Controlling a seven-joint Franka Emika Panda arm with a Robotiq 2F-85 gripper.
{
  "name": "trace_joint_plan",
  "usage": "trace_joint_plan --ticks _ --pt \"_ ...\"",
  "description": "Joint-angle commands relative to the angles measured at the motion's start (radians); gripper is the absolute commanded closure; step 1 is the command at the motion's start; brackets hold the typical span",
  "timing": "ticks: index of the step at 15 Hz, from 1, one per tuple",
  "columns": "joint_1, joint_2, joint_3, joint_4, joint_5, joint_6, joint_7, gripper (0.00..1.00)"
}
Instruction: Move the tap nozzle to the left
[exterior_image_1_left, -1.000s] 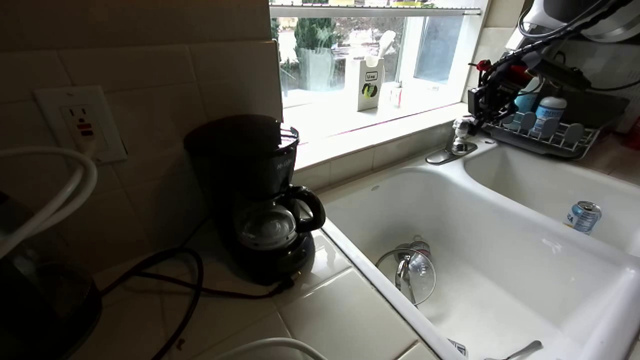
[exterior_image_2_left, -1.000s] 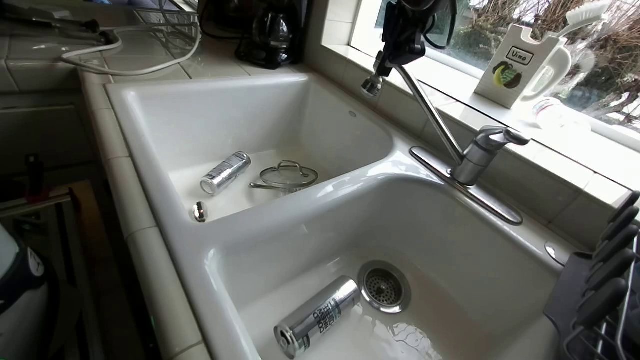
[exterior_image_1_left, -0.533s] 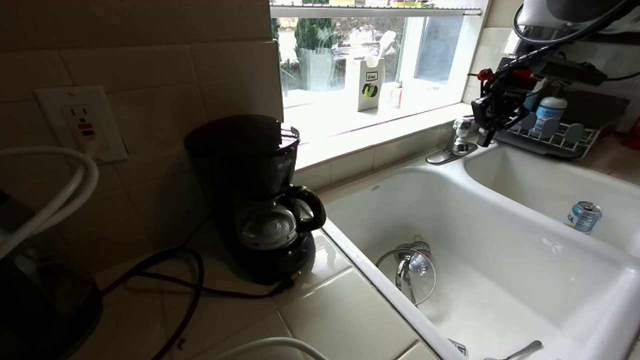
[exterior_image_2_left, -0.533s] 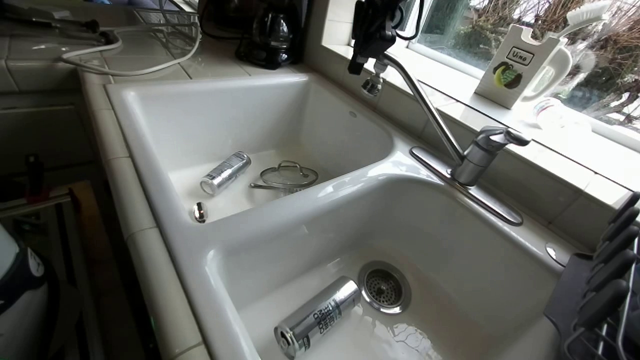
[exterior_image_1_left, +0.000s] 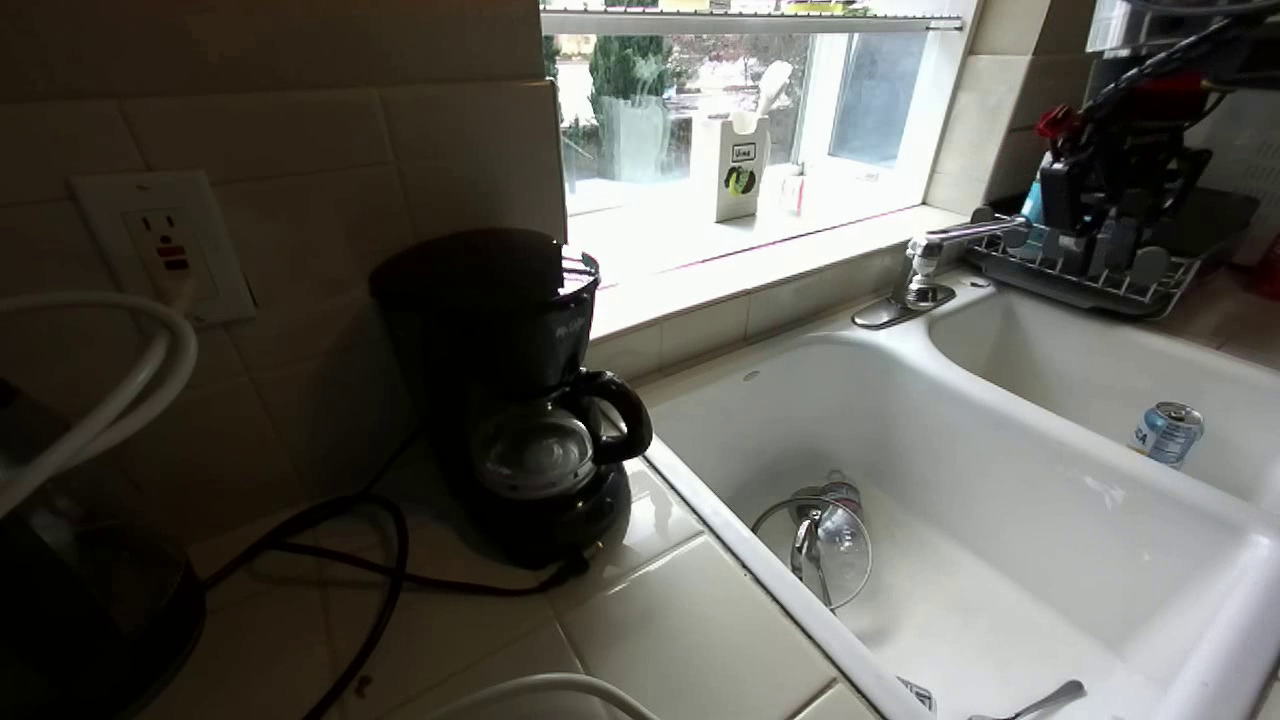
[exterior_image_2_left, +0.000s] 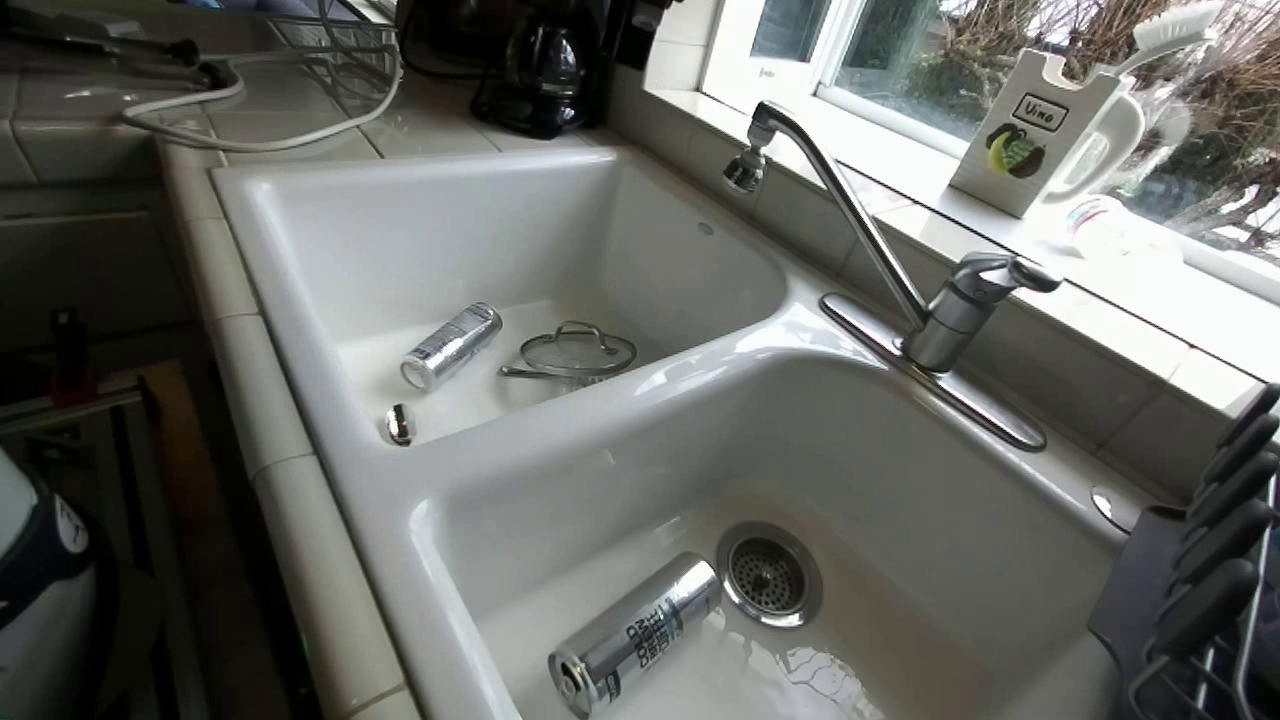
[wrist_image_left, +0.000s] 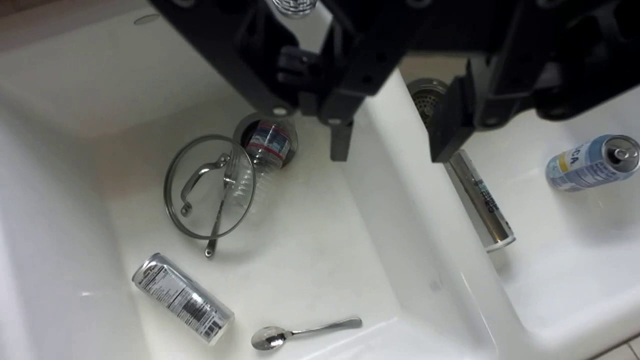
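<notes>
Moving away, the black two-finger claw (wrist_image_left: 391, 150) is spread and empty, and is leaving behind the long silver metal tap nozzle (exterior_image_2_left: 866, 225) at the back of the white sink (exterior_image_2_left: 560, 430).

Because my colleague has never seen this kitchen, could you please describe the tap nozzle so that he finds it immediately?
Find the white double sink below the window. On its window side stands the chunky silver tap base, from which the tap nozzle rises. Unlike the base's short lever, it is long and slim, with a downturned tip.
</notes>
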Motion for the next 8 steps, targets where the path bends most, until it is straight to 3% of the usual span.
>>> trace_joint_plan --ticks 1,4,8 --pt "0.009 -0.095 0.006 0.017 0.0 -0.099 -0.03 0.22" --pt "0.015 -0.158 -0.006 0.036 0.003 -0.133 -0.11 0.01" --pt "0.018 -0.229 -0.016 0.039 -0.008 -0.13 -0.221 0.0"
